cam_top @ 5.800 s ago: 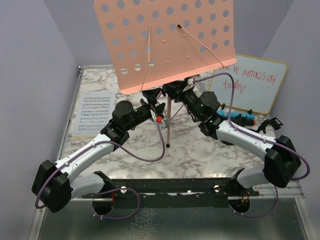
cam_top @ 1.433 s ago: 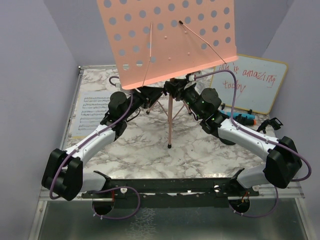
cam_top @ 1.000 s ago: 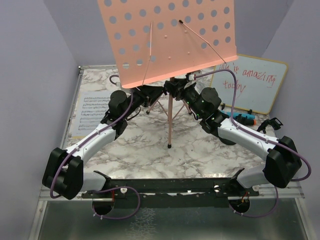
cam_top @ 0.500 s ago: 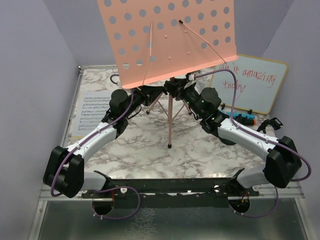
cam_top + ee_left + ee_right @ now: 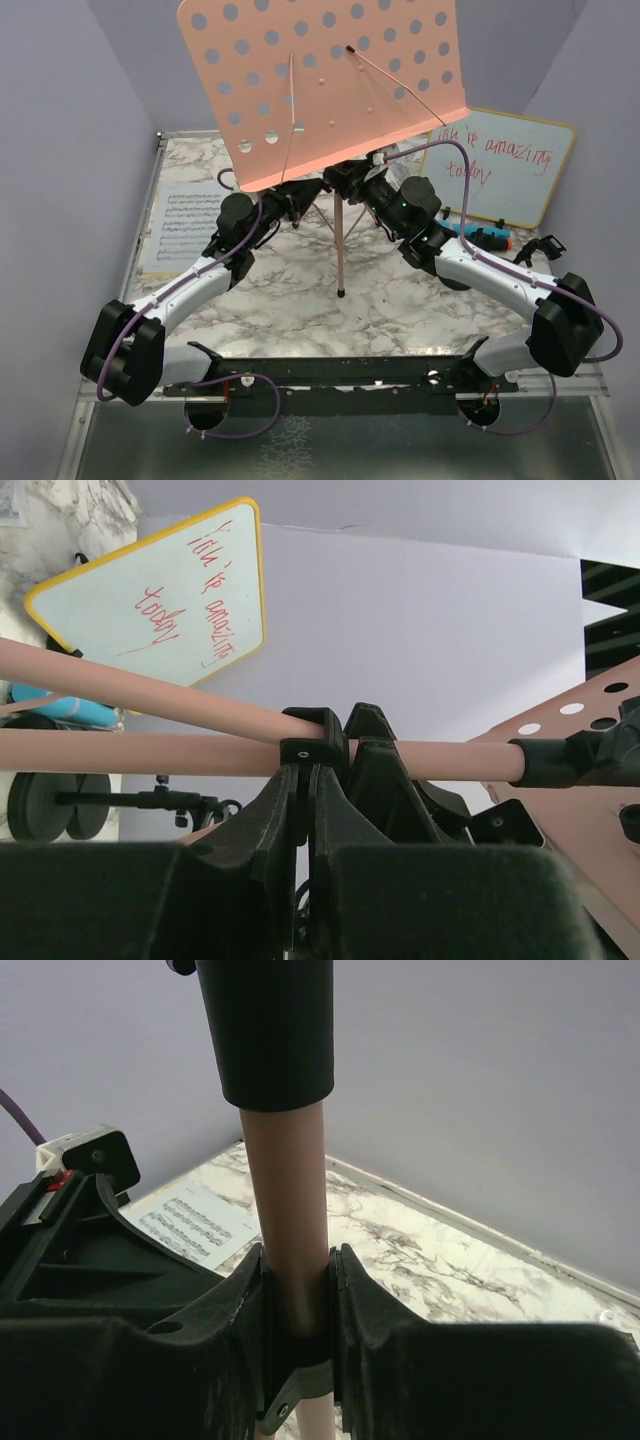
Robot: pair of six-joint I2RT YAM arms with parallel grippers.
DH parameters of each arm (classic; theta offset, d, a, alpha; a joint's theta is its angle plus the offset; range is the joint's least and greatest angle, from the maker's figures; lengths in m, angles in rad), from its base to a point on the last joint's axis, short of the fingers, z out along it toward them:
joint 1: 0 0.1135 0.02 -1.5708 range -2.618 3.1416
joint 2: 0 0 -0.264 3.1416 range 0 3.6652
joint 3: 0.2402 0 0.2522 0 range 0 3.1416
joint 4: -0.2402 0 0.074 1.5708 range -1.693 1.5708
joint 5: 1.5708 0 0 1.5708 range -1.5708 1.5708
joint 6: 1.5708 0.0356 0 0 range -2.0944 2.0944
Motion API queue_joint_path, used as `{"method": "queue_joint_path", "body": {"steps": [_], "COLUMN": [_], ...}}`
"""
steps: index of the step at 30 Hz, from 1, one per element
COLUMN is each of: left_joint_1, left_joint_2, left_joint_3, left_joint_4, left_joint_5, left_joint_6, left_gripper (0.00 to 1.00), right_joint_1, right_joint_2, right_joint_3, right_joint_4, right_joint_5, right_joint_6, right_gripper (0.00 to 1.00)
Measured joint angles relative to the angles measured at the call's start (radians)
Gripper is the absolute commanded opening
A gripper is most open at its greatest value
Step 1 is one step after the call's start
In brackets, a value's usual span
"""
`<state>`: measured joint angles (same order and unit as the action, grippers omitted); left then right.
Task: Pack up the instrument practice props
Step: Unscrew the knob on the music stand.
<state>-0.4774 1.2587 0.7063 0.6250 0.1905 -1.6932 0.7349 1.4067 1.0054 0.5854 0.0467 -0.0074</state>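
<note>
While the music stand (image 5: 330, 90) sits upright mid-bench (image 5: 290, 300), foot of its pole on the marble, both my hands are on it under the tilted perforated pink tray. My right hand (image 5: 297, 1290) is clamped on the pole (image 5: 288, 1210), just below the black collar (image 5: 268, 1030). My left hand (image 5: 315, 742) has its fingers almost together at the black bracket where the stand's pink rods join. Sheet music (image 5: 185, 228) lies flat at the bench's left edge. Blue microphone (image 5: 478, 238) lies at the right, in front of the whiteboard (image 5: 500, 165).
</note>
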Motion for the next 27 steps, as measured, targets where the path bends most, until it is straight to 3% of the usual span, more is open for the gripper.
{"method": "queue_joint_path", "body": {"steps": [6, 13, 20, 27], "left_joint_1": [-0.001, 0.000, 0.004, 0.005], "left_joint_2": [-0.017, -0.048, -0.073, -0.172], "left_joint_3": [0.000, 0.000, 0.000, -0.012], "left_joint_4": [-0.026, -0.063, -0.090, -0.091], "left_joint_5": [-0.014, -0.022, 0.043, 0.102], "left_joint_6": [0.078, 0.302, 0.716, 1.164], "left_gripper": [0.35, 0.46, 0.63, 0.65], "right_joint_1": [-0.006, -0.013, -0.012, -0.013], "right_joint_2": [0.000, 0.000, 0.001, -0.008], "right_joint_3": [0.000, 0.001, -0.001, -0.030], "right_joint_4": [0.001, -0.002, 0.001, 0.034], "right_joint_5": [0.008, 0.019, 0.019, 0.001], "right_joint_6": [0.000, 0.013, 0.010, -0.005], "right_gripper": [0.00, 0.00, 0.00, 0.00]}}
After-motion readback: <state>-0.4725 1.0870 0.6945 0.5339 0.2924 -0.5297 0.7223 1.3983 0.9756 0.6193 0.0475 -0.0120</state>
